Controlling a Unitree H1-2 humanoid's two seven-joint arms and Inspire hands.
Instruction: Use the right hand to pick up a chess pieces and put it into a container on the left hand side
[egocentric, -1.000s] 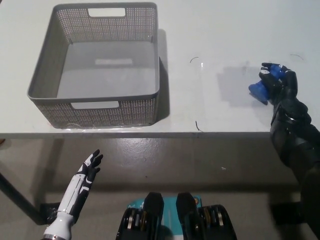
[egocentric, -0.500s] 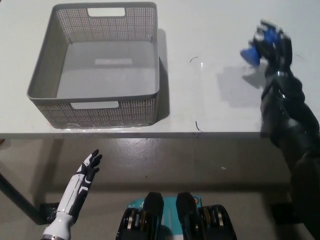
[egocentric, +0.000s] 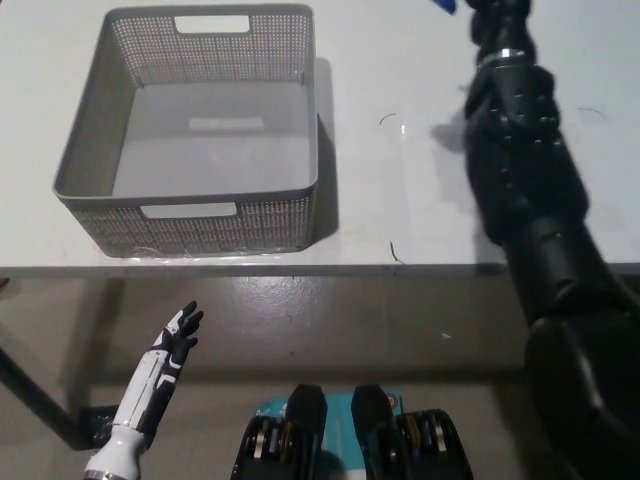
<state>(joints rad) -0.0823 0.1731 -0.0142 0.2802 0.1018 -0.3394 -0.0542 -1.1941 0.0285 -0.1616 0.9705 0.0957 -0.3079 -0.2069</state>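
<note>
One blue chess piece (egocentric: 445, 5) shows only as a sliver at the top edge, beside the black right hand (egocentric: 497, 12), mostly cut off by the frame; its grip cannot be judged. Grey mesh basket (egocentric: 88, 160) sits on the white table (egocentric: 420, 200), well left. White left hand (egocentric: 176, 335) rests low with fingers spread, holding nothing.

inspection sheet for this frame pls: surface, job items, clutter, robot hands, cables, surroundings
Surface: white table, a few thin dark marks near its front edge.
Job items: grey mesh basket on the table's left part, nothing seen inside. Blue chess piece only a sliver at the top edge.
Clutter: nothing seen.
Robot hands: right robot hand raised to the top edge, mostly cropped, grip on the piece not visible. Left robot hand rests open below the table edge, lower left.
Cables: nothing seen.
Surroundings: grey floor below the table.
</note>
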